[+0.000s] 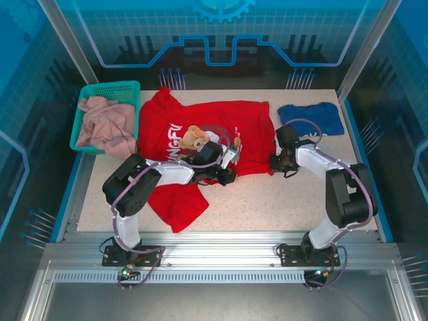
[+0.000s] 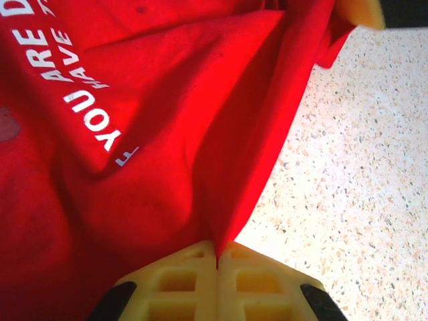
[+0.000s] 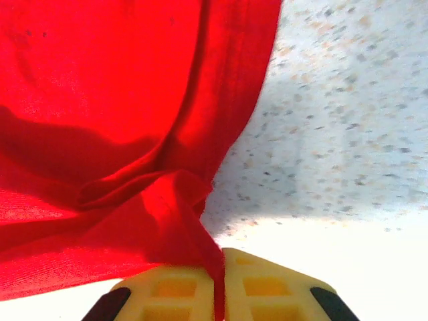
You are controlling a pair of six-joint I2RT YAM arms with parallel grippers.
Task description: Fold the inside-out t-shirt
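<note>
The t-shirt [image 1: 160, 130] lies spread on the tabletop [image 1: 281, 200] just right of the basket [image 1: 110, 85], long axis running away from it, with left fingers [image 2: 180, 281] clenched on and right fingers [image 3: 261, 284] part open around its far-from-basket edge, the right pair farther out.

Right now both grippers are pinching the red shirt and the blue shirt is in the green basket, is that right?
Not quite. The top view shows the blue shirt lying on the table, not in the green basket, which holds a pinkish garment. The left gripper does pinch the red shirt, but the right gripper is still part open around it.
</note>
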